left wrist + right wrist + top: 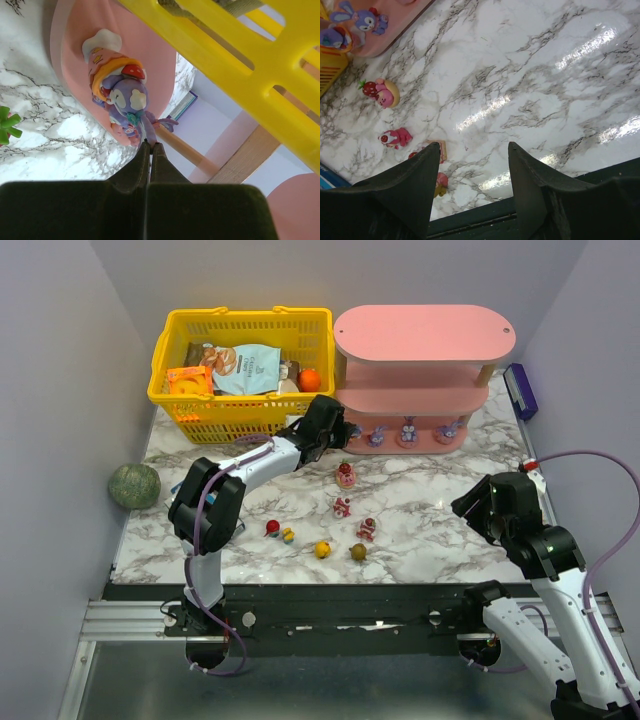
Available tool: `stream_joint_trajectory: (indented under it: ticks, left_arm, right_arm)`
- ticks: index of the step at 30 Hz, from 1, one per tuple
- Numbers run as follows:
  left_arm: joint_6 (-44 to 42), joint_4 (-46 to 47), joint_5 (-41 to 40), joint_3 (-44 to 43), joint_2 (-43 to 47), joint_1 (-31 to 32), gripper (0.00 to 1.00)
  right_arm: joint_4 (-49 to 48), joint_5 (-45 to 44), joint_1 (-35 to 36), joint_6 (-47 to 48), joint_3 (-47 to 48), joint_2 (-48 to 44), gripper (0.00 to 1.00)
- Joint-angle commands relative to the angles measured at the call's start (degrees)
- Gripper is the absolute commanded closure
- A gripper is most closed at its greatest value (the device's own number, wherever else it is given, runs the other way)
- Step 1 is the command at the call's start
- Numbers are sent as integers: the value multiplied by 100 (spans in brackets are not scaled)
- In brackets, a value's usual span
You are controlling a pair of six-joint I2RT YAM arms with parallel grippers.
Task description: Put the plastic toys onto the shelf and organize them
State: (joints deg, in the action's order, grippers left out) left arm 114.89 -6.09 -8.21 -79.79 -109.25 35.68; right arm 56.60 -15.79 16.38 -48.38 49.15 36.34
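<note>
The left gripper (pixel 150 146) has its fingers pressed together at the left end of the shelf's (pixel 425 332) bottom board, hiding that end from above. A purple bunny toy (pixel 129 102) stands just past the tips — contact unclear. The right gripper (pixel 473 146) hangs with its jaws apart and nothing between them over the marble table (pixel 440 490) — several loose toys (pixel 342 507) lie mid-table, two half-hidden behind its finger.

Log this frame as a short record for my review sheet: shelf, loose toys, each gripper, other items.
shelf: pink, three tiers, back right; purple figurines in a row on the bottom tier
loose toys: seven on the table, in front of the shelf
left gripper: shut, tips at a purple figurine on the bottom tier's left end
right gripper: open, empty, above the table's right side
other: yellow basket with snack packets; green ball far left
</note>
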Motion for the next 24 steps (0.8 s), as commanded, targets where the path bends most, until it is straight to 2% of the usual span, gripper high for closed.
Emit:
stream_joint_trajectory:
  ticks: [1,24]
  left_arm:
    - [1932,-42,-67,25,211,-9,100]
    - [1985,-235,-93,-28,396,-9,100]
  right_arm:
    - [-61,-170,-47,13,-89,-21,36]
    - [-88,-170,-39,30,-107,-13,36]
